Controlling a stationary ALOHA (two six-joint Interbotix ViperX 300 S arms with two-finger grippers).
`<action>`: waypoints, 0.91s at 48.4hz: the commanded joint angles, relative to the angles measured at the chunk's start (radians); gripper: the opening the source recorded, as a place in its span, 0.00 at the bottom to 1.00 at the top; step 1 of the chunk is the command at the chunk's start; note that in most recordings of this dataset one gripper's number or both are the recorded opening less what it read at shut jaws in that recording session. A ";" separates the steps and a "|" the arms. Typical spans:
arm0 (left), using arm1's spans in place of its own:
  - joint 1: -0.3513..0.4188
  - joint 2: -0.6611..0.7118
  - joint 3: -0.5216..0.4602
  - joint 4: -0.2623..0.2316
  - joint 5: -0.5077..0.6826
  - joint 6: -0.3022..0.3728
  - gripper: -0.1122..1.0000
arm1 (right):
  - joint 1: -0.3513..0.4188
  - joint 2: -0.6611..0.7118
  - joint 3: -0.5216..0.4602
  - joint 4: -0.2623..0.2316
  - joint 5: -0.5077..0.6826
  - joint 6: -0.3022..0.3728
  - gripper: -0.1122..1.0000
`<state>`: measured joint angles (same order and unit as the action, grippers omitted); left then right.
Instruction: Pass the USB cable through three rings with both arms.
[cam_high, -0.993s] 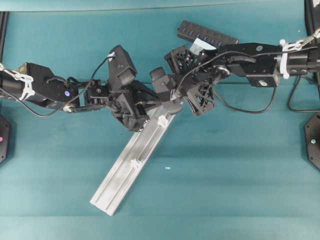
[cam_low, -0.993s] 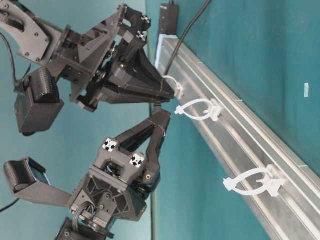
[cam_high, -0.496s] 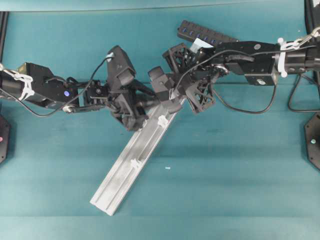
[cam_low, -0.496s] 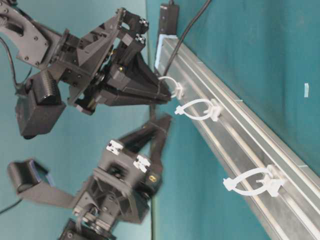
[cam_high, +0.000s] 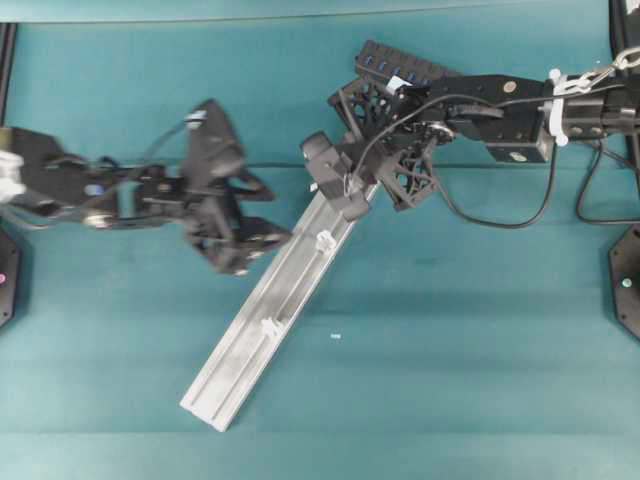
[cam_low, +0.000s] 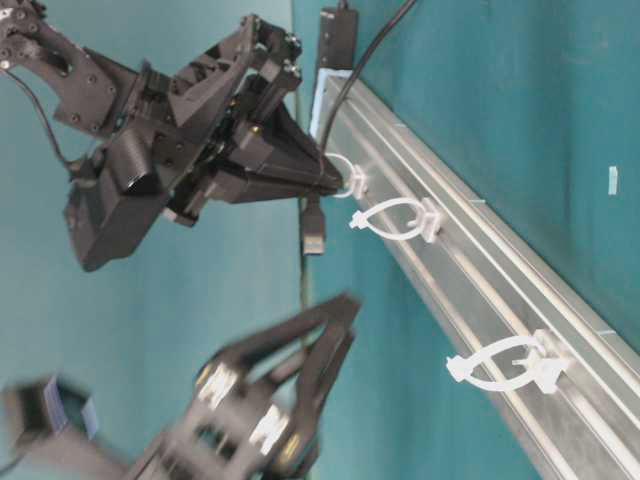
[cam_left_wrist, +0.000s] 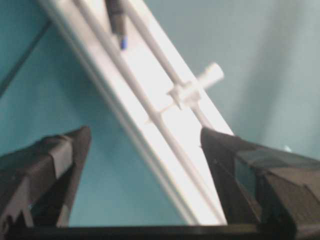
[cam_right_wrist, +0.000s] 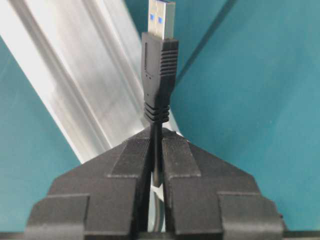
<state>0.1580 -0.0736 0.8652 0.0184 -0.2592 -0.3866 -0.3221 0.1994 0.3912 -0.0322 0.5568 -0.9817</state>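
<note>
Cable (cam_right_wrist: 156, 145) is pinched between the shut jaws of the right gripper (cam_right_wrist: 156, 165), just behind the plug (cam_right_wrist: 159, 70), which sticks out past the fingertips with its metal tip free. From the table-level view the plug (cam_low: 313, 228) hangs just beside the first ring (cam_low: 345, 176) at the far end of the rail (cam_low: 480, 290), between that ring and the second ring (cam_low: 395, 220); whether the cord already runs through the first loop I cannot tell, as the gripper covers it. Overhead, the right gripper (cam_high: 350, 195) sits over the rail's (cam_high: 270, 320) far end, while the left gripper (cam_high: 262, 225) stands to the left of the rail with its jaws spread wide and holding nothing (its outline is blurred in two views). The rail's long axis runs from near-left to far-right, and the rings sit along it, the third ring (cam_high: 269, 326) well toward the near end. The plug points off the left side of the rail, out over the mat; the right arm is the nearer one to feed it, and the empty left hand (cam_left_wrist: 150, 200), looking down on a ring (cam_left_wrist: 192, 90) and the rail, is drawing away to the left from the plug and the rail.
</note>
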 joint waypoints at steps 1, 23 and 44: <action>-0.003 -0.087 0.029 0.002 -0.002 -0.002 0.95 | 0.003 0.012 -0.002 -0.005 0.006 -0.037 0.16; -0.003 -0.379 0.144 0.002 0.176 0.000 0.95 | 0.009 0.034 0.008 -0.005 0.048 -0.164 0.16; -0.003 -0.457 0.169 0.002 0.232 0.000 0.95 | 0.052 0.037 0.008 -0.005 0.066 -0.233 0.16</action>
<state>0.1565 -0.5200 1.0416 0.0184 -0.0276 -0.3881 -0.2930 0.2224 0.3942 -0.0383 0.6182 -1.2011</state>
